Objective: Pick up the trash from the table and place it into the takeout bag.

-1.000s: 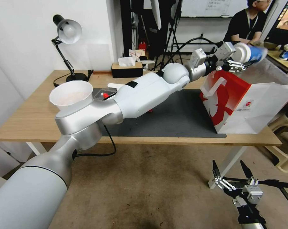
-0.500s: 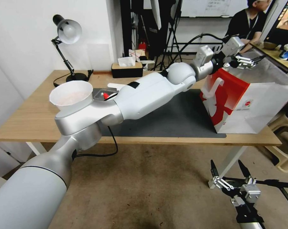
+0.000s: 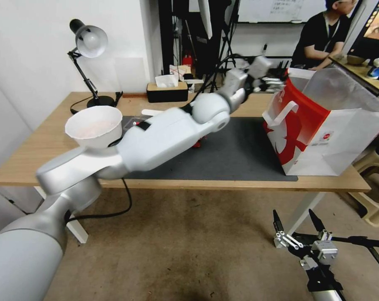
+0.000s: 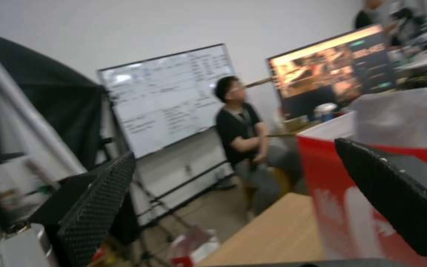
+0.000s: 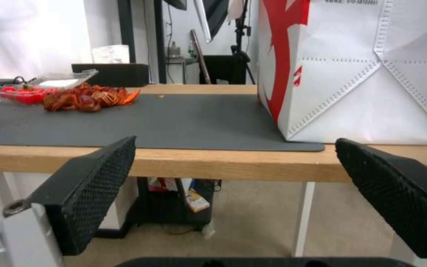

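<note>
- The takeout bag [image 3: 323, 138] stands upright at the right end of the worktop [image 3: 39, 154], its base partly on the dark grey mat [image 3: 235, 154]; its mouth is open, but what lies inside cannot be seen.
- A flat white handle [image 3: 281, 115] hangs down the bag's red side panel, which faces the mat.
- The left gripper [image 3: 273, 83] is in the air just beside the bag's upper rim, on the side away from the bag's white face; in the left wrist view its fingers [image 4: 95, 207] are spread wide with nothing between them, and the bag [image 4: 352, 193] shows close behind.
- The large white bowl [image 3: 93, 127] stands on the worktop well apart from the bag, at the mat's far end; its inside looks faintly pink, contents not clear.
- Red crayfish shells [image 5: 87, 98] lie heaped on the mat, between the bowl and the bag, next to a clear tray [image 5: 63, 79].
- The left arm [image 3: 164, 133] stretches across the mat from the bowl toward the bag and hides much of what lies there.
- Behind the mat, far from the bag, sit a black tissue box [image 3: 167, 92] and a desk lamp [image 3: 87, 46].
- The right gripper [image 3: 300, 234] is held level at about worktop height, out in front of the worktop's near edge, fingers [image 5: 90, 189] spread and empty.
</note>
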Available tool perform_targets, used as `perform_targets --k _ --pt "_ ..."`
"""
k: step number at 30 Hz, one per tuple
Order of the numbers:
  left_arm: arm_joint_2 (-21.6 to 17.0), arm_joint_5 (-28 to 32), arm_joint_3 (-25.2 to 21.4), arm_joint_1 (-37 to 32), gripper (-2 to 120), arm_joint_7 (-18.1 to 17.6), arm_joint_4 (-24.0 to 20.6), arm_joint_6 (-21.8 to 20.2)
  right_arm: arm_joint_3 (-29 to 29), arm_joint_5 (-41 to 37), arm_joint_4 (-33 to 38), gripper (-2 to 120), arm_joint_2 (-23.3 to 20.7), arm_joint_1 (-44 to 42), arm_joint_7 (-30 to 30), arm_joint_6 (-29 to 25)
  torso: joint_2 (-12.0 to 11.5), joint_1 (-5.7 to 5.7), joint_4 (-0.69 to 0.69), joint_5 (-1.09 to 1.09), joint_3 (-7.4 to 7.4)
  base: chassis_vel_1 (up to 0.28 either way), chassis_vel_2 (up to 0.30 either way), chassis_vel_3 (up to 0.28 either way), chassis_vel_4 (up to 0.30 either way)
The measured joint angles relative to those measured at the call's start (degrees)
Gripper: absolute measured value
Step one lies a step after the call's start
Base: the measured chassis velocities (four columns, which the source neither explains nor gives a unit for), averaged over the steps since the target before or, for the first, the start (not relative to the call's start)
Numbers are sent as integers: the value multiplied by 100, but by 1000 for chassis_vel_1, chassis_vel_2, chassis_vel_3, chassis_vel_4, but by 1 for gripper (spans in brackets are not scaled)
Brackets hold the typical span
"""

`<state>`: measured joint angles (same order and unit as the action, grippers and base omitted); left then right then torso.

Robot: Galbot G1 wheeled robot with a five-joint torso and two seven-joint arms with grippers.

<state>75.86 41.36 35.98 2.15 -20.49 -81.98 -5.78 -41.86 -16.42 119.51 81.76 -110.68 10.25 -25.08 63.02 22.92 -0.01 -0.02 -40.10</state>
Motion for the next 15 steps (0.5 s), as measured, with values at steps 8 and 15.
perform_targets --k 8,15 --pt "-501 -554 -208 -617 100 -1436 -1263 -1061 44 30 -74 100 -20 -11 1 -26 0 0 0 1 0 0 0 0 0" --pt "-1112 -853 -482 -1183 100 -1798 -1913 -1231 81 86 -115 100 -91 33 1 19 0 -1 1 1 0 0 0 0 0"
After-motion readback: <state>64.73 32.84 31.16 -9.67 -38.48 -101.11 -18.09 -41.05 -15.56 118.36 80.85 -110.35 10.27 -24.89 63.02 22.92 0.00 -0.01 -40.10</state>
